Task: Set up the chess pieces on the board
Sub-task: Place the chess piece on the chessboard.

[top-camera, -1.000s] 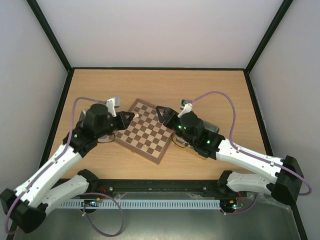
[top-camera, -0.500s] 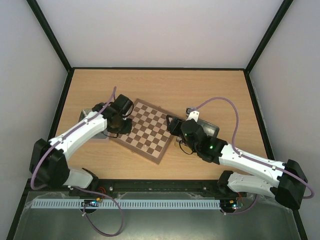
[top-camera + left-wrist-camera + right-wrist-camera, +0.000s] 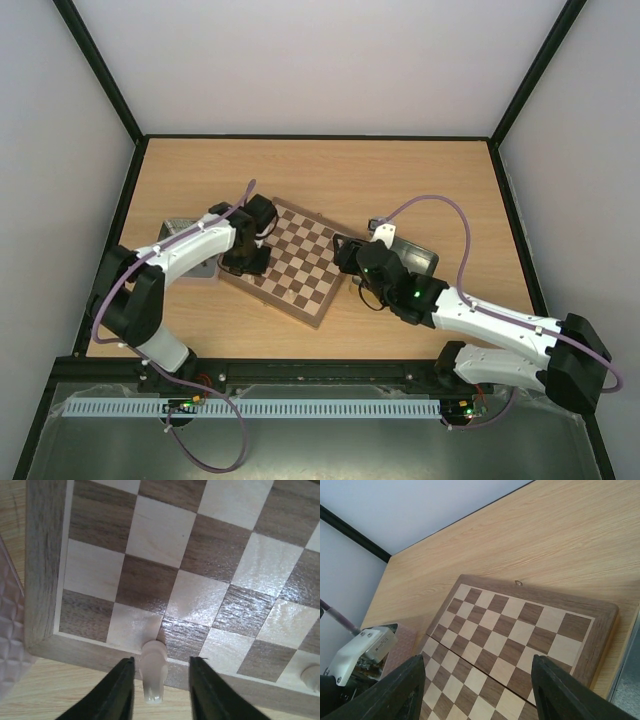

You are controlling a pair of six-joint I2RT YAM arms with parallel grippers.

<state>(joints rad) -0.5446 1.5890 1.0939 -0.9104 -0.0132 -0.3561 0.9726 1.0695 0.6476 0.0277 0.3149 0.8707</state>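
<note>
Left wrist view: pale chess piece [image 3: 153, 672] between parted left gripper [image 3: 162, 661] jaws, gaps either side, over board [image 3: 200, 580] rim at left corner, seemingly for back-rank placement. Right gripper [image 3: 479, 680] spread wide, empty, parked clear beside right edge.

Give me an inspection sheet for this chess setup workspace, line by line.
Surface: wooden table, light grain.
Job's things: board lies skewed mid-table, mostly bare; pale piece over the rim near a corner; second piece on an edge square.
Clutter: textured tray beside the board; grey container partly under the right arm.
Hands: left hand straddles the pale piece, grip unclear; right hand open, empty.
Cables: purple cables arc over both arms.
Surroundings: pale walls, black frame; nothing else seen.
</note>
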